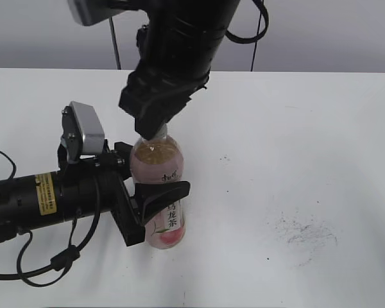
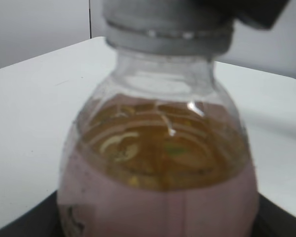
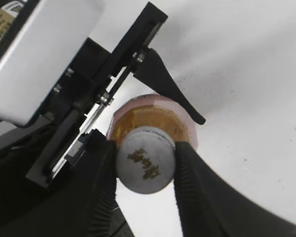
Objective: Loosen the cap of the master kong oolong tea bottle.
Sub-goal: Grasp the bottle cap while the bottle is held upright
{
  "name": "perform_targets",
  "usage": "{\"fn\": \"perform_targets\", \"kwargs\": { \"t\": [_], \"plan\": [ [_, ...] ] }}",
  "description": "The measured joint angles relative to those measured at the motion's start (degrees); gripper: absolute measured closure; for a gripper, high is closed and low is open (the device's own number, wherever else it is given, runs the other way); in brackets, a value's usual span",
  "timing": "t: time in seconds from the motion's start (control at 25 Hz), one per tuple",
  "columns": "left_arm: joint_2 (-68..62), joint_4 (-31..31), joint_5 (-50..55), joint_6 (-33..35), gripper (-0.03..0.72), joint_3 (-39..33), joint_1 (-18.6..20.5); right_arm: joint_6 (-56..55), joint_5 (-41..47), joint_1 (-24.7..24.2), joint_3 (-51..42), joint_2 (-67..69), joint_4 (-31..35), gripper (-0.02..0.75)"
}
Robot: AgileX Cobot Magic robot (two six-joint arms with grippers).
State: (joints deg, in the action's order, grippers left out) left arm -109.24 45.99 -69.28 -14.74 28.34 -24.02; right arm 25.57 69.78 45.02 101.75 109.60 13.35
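The bottle's pink label [image 1: 169,212] carries a white strip with Chinese characters, among them 乌龙茶. The cap [image 3: 145,159] bears a dark printed logo, unreadable. A yellow sticker [image 1: 45,193] on the left arm is illegible.

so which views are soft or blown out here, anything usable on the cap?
Left wrist view: bottle fills the frame and is blurred, too close to focus; cap cut off at the top. Right wrist view: cap fairly sharp, logo visible, fingers dark and slightly soft. Exterior view: even light, sharp, soft shadows on the table.
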Motion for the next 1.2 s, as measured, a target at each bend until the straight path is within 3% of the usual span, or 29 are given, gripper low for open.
{"fn": "perform_targets", "kwargs": {
  "t": [0.44,0.92,1.08,1.2],
  "plan": [
    [0.0,0.0,0.1,0.0,0.261,0.0,0.0,35.7,-0.1,0.0,0.1,0.0,-0.1,0.469],
    [0.0,0.7,0.2,0.2,0.261,-0.2,0.0,87.0,-0.1,3.0,0.3,0.0,-1.7,0.469],
    [0.0,0.7,0.2,0.2,0.261,-0.2,0.0,91.5,-0.1,3.3,0.4,0.0,-2.2,0.469],
    [0.0,0.7,0.2,0.2,0.261,-0.2,0.0,83.9,-0.1,3.5,0.4,0.0,-2.9,0.460]
  ]
}}
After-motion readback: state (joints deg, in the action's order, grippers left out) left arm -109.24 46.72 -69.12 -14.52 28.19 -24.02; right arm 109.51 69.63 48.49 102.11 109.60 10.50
